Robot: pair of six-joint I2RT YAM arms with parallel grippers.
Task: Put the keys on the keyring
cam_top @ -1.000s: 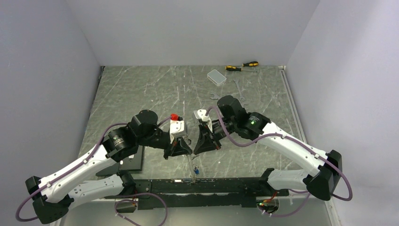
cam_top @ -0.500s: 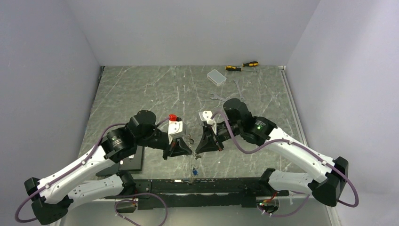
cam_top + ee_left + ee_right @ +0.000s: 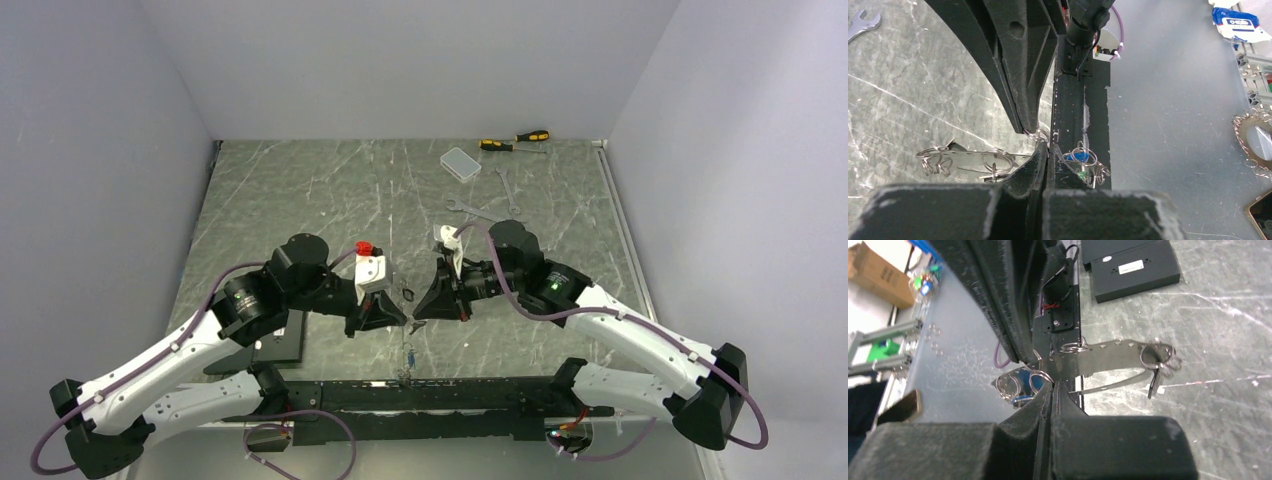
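Observation:
My left gripper point(image 3: 398, 320) and right gripper point(image 3: 418, 316) meet tip to tip above the table's near edge, both shut. A small silver ring point(image 3: 1039, 134) sits right between the two tips. From that spot a flat perforated metal strip point(image 3: 1108, 356) and a thin wire point(image 3: 1113, 382) of the keyring run out toward the back of the table, with small rings point(image 3: 1159, 356) at the far end. Keys point(image 3: 408, 360) with blue and green heads point(image 3: 1082, 163) hang below on their rings. What exactly each pair of pads pinches is hidden.
Two silver wrenches point(image 3: 470, 208) lie behind the right arm, with a clear plastic box point(image 3: 460, 163) and two screwdrivers point(image 3: 515, 140) at the back edge. A black box point(image 3: 282, 338) sits by the left arm. The black base rail point(image 3: 480, 395) runs under the hanging keys.
The right arm has drawn back to the right and its base swung outward, so the gap between the grippers' bodies has widened. The hanging keys have risen slightly. Both grippers stayed shut.

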